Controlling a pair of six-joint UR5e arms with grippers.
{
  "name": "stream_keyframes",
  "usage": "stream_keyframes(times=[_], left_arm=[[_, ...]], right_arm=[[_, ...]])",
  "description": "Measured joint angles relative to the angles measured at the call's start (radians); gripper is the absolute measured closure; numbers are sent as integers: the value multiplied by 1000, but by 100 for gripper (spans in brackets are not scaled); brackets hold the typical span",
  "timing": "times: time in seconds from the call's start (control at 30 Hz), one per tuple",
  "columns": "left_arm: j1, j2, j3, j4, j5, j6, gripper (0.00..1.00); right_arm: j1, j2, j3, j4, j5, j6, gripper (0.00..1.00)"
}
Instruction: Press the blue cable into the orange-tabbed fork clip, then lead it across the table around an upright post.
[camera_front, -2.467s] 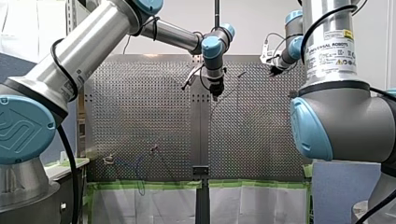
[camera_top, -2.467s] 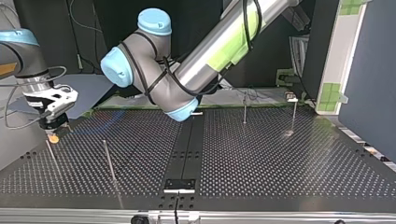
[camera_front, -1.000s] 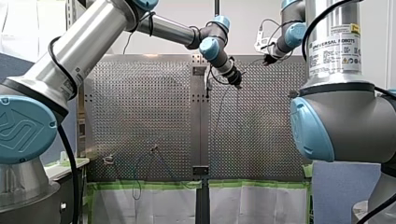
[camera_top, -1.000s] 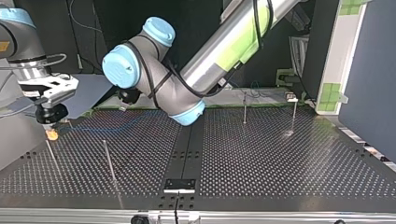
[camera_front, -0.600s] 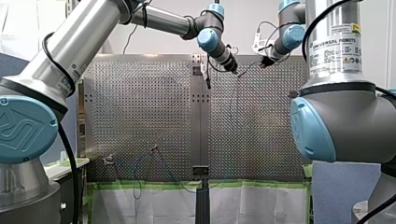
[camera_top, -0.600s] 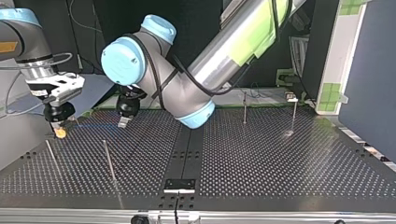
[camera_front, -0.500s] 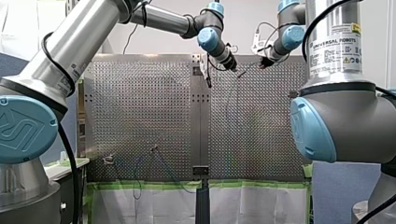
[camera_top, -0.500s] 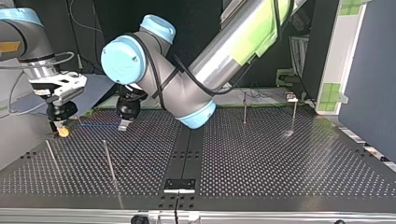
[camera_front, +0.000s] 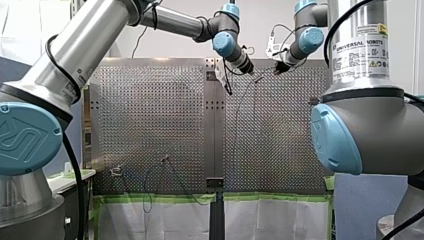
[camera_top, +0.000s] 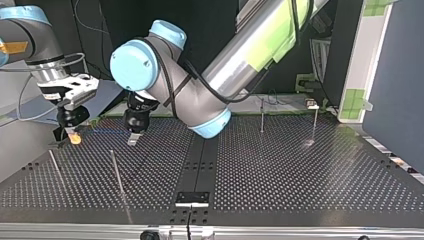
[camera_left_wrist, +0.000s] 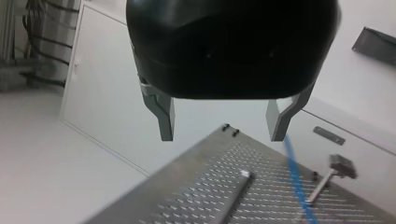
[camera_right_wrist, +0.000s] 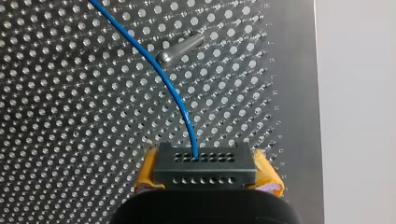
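**Silver tubes, pale-blue caps**

Both arms are silver tubes with grey joints and pale-blue caps. My left arm, at the front view's left, has black cables looped round it. My right arm bears a white "UNIVERSAL ROBOTS" label. My left gripper is black with grey metal fingers. My right gripper has yellow pads.

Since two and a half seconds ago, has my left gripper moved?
Yes. In the front view my left gripper has gone from just right of the table's dark centre strip to further right of it, near the table edge at the view's top.
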Motion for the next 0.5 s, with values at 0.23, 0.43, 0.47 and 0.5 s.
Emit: stream_keyframes(times=[0.23,0.43,0.47,0.5], left_arm=[[9,-47,0,-64,62,-13,4],[23,-54,0,-105,115,-36,4],[25,-54,0,-105,122,-39,4],[27,-54,0,-106,127,-42,4]], right_arm=[[4,-1,3,2,11,-5,100],[8,-1,3,3,14,-12,100],[8,-1,3,3,14,-13,100],[9,-1,3,3,14,-14,100]])
